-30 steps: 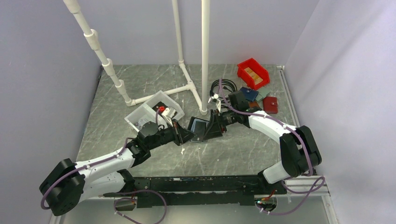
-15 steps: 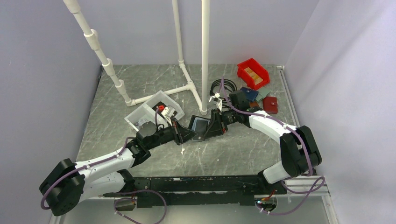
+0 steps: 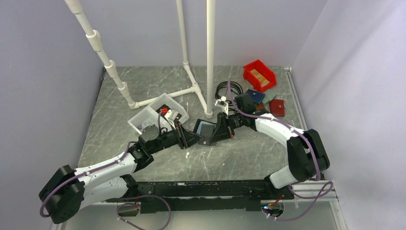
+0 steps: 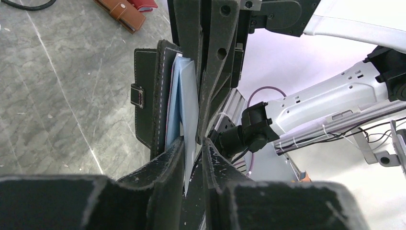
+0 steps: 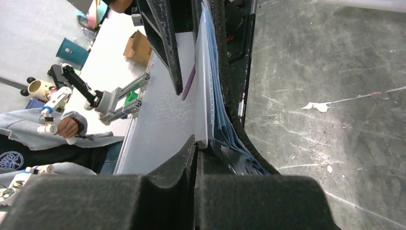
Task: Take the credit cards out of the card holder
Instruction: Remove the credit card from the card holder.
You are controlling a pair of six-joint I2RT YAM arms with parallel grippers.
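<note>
Black card holder [image 4: 146, 103], red bin [image 3: 259, 75], grey veined table [image 3: 143, 86].

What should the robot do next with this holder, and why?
Probably close the left gripper on the pale sheet between its slightly parted fingers. The right gripper is shut on the same sheet, inside the black holder; a second grip could draw it out. Card or window, I cannot tell.

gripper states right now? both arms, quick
Left gripper: jaws narrowly apart around the card holder's pale inner sheet; whether it grips cannot be told.
Right gripper: closed, pinching the card holder's pale edge.
</note>
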